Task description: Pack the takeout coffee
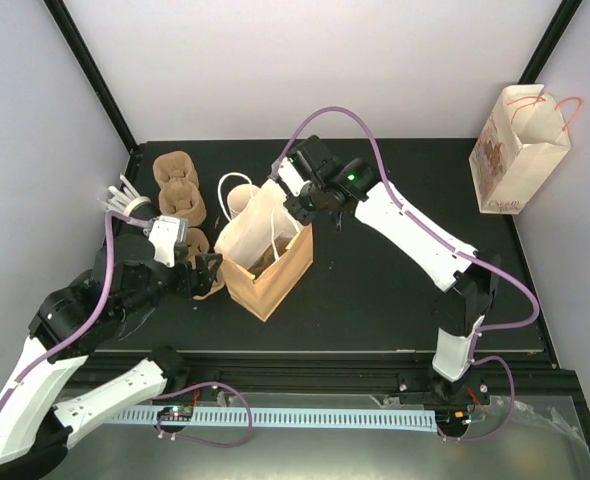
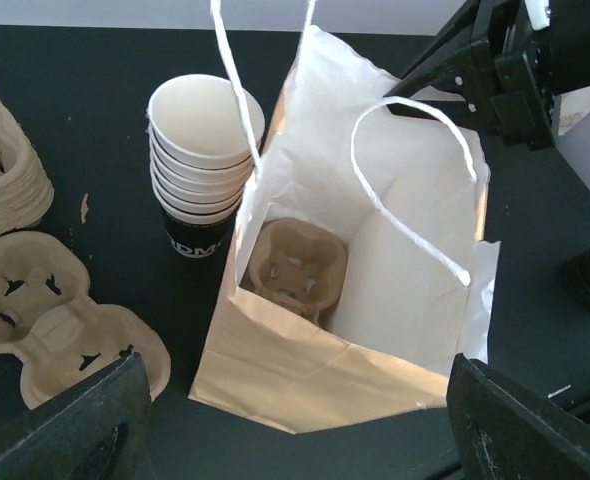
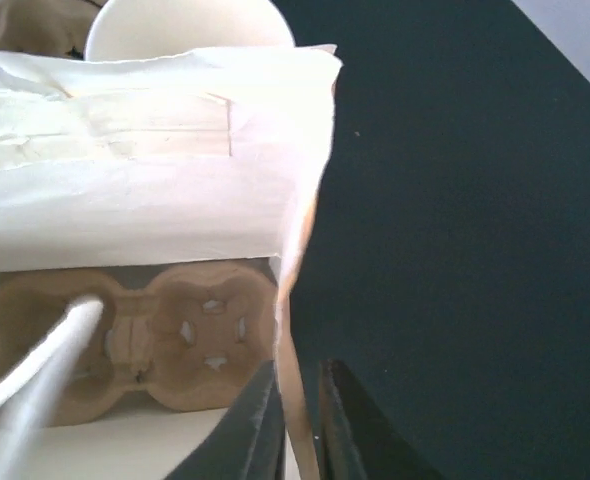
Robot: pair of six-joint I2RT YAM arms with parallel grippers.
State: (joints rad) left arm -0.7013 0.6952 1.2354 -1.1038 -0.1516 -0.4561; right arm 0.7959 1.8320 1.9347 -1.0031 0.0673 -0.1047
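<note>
The right end effector is pinched shut on the rim of the open brown paper bag with white cord handles. One finger sits inside the wall and the other outside, at the bag's far corner, and it appears to be holding the mouth open. The left end effector hangs over the bag's near left side with its jaws spread wide and nothing between them.

Flat on the bottom of the bag lies one brown moulded-pulp cup carrier, its wells up and empty. That looks like the only packing step done.

The takeout coffee itself is outside the bag. The white paper cups, with a dark printed band near the base, are nested in one stack that stands upright on the black surface, touching or just beside the bag's left wall. The top cup is empty, and a stack of black lids shows at the right edge of the left wrist view.

Left to do, by my reading, is separating the cups, lidding them, and seating them in the carrier.

More brown pulp carriers lie spare on the surface left of the stack. A printed paper gift bag stands well apart in the far right corner.
</note>
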